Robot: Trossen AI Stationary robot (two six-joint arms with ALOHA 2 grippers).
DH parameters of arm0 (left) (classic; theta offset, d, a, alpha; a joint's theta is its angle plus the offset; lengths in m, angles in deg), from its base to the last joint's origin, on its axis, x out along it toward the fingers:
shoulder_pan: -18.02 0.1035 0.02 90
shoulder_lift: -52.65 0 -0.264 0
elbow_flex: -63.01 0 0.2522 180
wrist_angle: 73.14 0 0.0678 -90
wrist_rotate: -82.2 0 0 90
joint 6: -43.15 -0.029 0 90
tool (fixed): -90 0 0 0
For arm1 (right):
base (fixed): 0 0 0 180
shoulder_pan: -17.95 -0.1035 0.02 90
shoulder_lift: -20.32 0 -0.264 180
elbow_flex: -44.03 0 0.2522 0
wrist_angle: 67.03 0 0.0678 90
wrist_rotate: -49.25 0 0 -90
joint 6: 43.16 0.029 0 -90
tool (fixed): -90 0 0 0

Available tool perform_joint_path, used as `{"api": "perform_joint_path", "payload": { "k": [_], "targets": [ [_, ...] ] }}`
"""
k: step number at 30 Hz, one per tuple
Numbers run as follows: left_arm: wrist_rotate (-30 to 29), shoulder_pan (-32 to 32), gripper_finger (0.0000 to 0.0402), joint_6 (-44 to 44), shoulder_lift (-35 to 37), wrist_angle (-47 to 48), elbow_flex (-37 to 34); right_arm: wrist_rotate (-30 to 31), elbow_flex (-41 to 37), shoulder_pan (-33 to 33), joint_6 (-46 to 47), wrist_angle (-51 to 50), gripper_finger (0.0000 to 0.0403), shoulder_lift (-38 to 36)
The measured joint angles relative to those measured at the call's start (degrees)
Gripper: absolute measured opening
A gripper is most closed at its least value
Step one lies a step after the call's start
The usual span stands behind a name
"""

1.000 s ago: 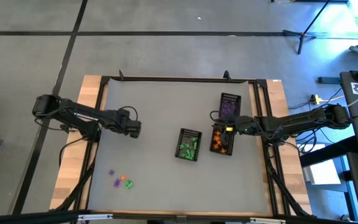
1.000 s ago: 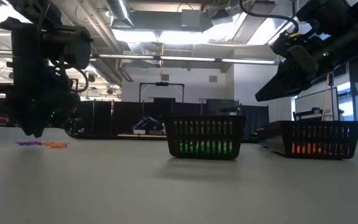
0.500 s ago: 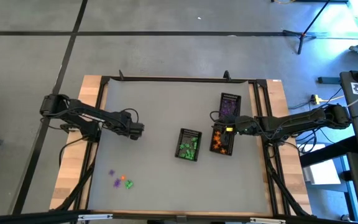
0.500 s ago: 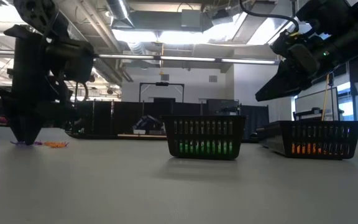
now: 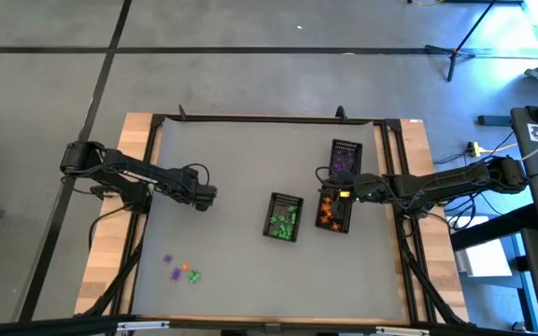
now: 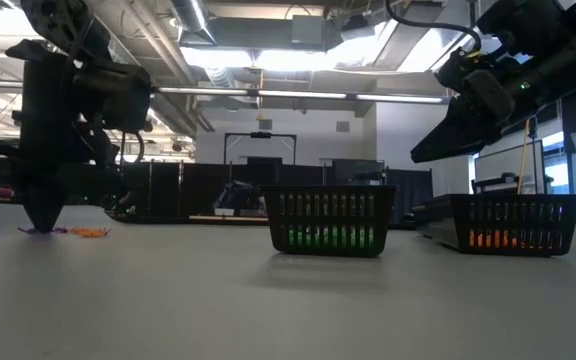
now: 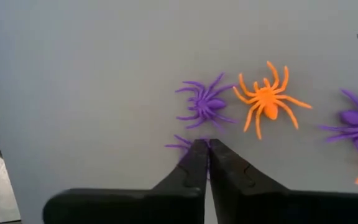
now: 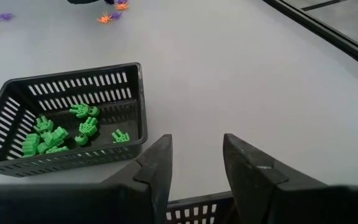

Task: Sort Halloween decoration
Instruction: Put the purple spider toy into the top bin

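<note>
While the right gripper (image 8: pixel 194 163) waits spread over the baskets, the left gripper (image 7: pixel 204 149) pinches a purple spider (image 7: pixel 182 145) directly beneath its tips.

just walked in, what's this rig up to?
It is sorting small plastic Halloween trinkets by colour into three black mesh baskets. The left claw is down at the table, shut on a purple spider, with another purple spider and an orange spider loose beside it. The right claw hangs open over the orange basket, near the green basket and the purple basket.
</note>
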Motion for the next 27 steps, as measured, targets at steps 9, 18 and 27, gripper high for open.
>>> {"api": "perform_joint_path", "payload": {
  "k": [9, 18, 27],
  "targets": [
    [-4.2, -5.0, 0.0000, -0.1, 0.9, 1.1, 4.8, 0.0, 0.0, 0.0, 0.0, 0.2, 0.0140, 0.0],
    [-14.6, -10.2, 0.0000, -6.9, 0.9, 1.1, 17.5, 0.0, 0.0, 0.0, 0.1, 0.6, 0.0140, 0.0],
    [-19.9, -13.1, 0.0000, -33.1, 1.0, -21.9, 25.2, -9.5, 0.0, 0.0, -2.2, 7.2, 0.0140, 0.0]
  ]
}}
